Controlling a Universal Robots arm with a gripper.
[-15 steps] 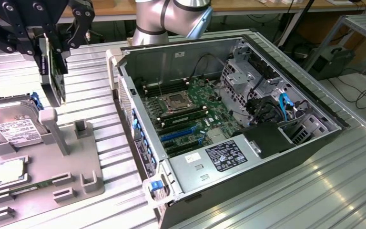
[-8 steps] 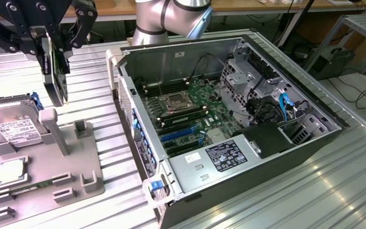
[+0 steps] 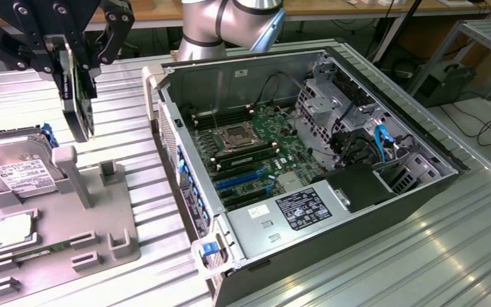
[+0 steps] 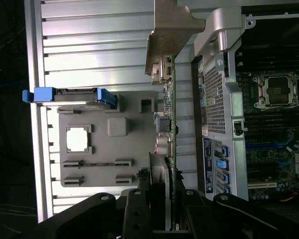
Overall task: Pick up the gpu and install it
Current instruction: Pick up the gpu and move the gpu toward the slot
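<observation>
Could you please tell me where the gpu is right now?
The gpu hangs edge-on at the exterior view's upper left, held by the gripper, above the edge of the grey tray nearest the open computer case.

Desk (image 3: pixel 450 256): ribbed bare aluminium, satin, glare streaks. Fixture tray (image 3: pixel 100 217): matt grey plastic, slightly grainy. Hard drive (image 3: pixel 20 169): silvery metal lid, white paper label, blue plastic rails. CPU (image 3: pixel 13 230) in the tray: shiny metal lid. PC case (image 3: pixel 220 83): dull grey sheet steel inside, perforated side grille, matt dark outer skin. Its latches (image 3: pixel 210 246): blue plastic. Motherboard (image 3: pixel 258 150): green PCB, semi-gloss. PSU (image 3: pixel 301 208): bare grey metal, black sticker. gpu (image 4: pixel 170 124): green board edge, plus bracket (image 4: pixel 167 35) in satin silver sheet metal. Fingers (image 4: pixel 135 214): matt black, metal or plastic, can't tell. Robot arm (image 3: pixel 220 19): smooth silver-grey, soft sheen.
</observation>
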